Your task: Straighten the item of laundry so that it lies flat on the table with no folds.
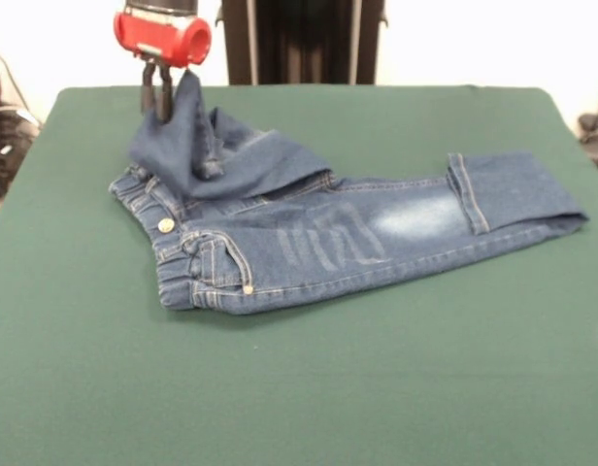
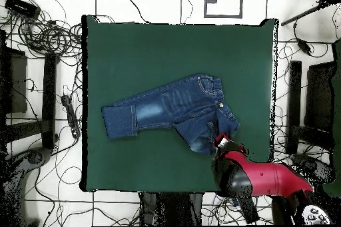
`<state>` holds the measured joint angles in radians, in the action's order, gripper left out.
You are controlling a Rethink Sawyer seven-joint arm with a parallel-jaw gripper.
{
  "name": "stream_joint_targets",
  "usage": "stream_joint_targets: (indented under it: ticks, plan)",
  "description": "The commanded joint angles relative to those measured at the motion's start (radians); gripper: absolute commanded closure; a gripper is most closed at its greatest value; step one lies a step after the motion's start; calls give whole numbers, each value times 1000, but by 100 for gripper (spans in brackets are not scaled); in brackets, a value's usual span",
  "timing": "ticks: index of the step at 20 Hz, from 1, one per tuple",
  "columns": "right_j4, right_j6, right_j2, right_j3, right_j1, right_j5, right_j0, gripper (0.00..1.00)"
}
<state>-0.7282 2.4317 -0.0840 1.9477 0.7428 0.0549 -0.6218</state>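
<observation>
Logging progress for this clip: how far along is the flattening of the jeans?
Partway. Done: one leg of the jeans lies stretched out on the table, though its cuff is turned back. In hand: nothing; the tool is beside the other leg's raised cloth. Left: that leg is folded back over the seat and must be drawn out and laid flat.

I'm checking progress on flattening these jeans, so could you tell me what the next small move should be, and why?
Probably raise the gripper clear of the cloth and open it, before any new grasp. The gripper is beside a raised peak of the jeans, with no cloth between its fingers; that leg lies doubled back over the waist end, while the other leg lies flat except for its turned-back cuff.
</observation>
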Motion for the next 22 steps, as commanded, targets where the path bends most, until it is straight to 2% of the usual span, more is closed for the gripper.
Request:
stream_joint_targets:
  ticks: [1, 6, 8, 14, 18, 22]
  plan:
    - [-50, -41, -75, 83, 12, 33, 67, 0]
    - [-66, -42, -21, 77, 53, 56, 124, 0]
    - [-58, -76, -84, 104, 68, 78, 70, 0]
    - [-44, -125, -171, 189, 142, 118, -18, 0]
    - [27, -139, -210, 304, 276, 182, -46, 0]
    - [84, -90, -185, 372, 368, 220, -1, 0]
